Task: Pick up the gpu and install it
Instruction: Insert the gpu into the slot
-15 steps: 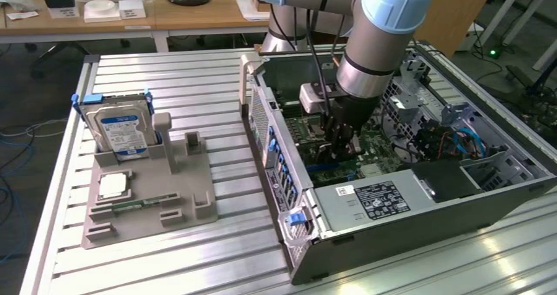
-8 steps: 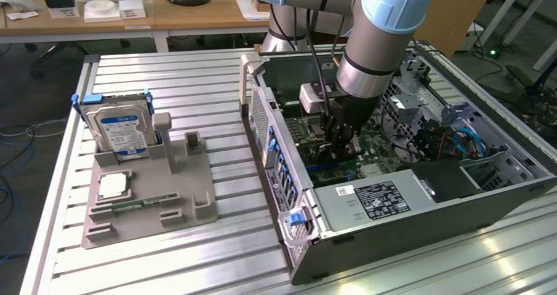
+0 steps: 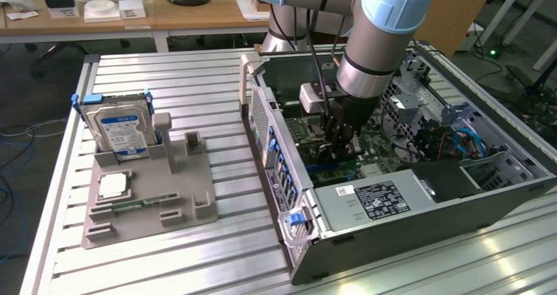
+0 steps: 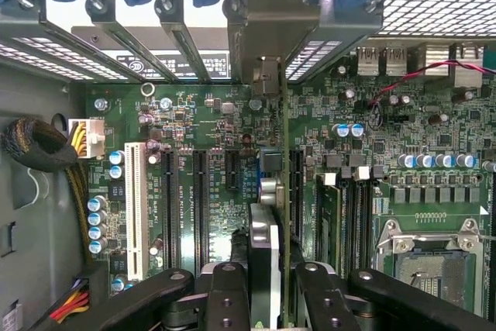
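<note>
In the exterior view my gripper [image 3: 340,143] reaches down into the open computer case [image 3: 261,122], over the green motherboard [image 3: 376,153]. In the wrist view the gpu [image 4: 266,249] shows edge-on, a thin dark card upright between my two black fingers [image 4: 225,292], and my gripper [image 4: 271,294] is shut on it. The card's metal bracket [image 4: 267,29] lies against the rear slot openings of the case. The card runs in line with the black expansion slots [image 4: 200,199] on the motherboard [image 4: 349,114]. Whether its edge sits in a slot I cannot tell.
A grey fixture [image 3: 187,197] on the slatted table holds the silver hard drive [image 3: 122,128], a square chip [image 3: 115,185] and a small green memory stick [image 3: 135,205]. Inside the case are the power supply [image 3: 374,200], cable bundles [image 4: 39,145], a white slot [image 4: 133,207] and the CPU socket [image 4: 434,261].
</note>
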`<state>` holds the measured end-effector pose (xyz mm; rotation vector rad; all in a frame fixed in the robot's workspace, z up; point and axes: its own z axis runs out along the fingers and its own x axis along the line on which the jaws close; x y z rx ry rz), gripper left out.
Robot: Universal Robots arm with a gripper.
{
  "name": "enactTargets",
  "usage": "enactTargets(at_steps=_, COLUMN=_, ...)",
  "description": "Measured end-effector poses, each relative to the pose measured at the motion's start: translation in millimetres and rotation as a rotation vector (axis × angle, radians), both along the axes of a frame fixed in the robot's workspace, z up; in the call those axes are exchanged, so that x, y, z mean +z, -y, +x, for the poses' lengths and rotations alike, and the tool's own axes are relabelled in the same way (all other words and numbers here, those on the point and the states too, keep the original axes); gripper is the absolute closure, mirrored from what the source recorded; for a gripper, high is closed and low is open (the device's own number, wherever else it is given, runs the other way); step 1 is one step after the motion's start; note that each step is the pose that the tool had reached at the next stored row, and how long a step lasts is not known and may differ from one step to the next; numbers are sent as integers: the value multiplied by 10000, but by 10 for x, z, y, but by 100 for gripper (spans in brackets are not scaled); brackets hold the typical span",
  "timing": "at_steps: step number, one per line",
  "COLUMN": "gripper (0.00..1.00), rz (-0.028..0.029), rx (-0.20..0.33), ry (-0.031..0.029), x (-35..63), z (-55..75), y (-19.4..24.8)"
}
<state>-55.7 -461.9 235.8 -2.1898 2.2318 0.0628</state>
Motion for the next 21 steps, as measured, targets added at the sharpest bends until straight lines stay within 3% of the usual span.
enactTargets(at_steps=21, gripper=72, rz=0, rx=-4, ry=-1, x=-38, z=-7, y=15)
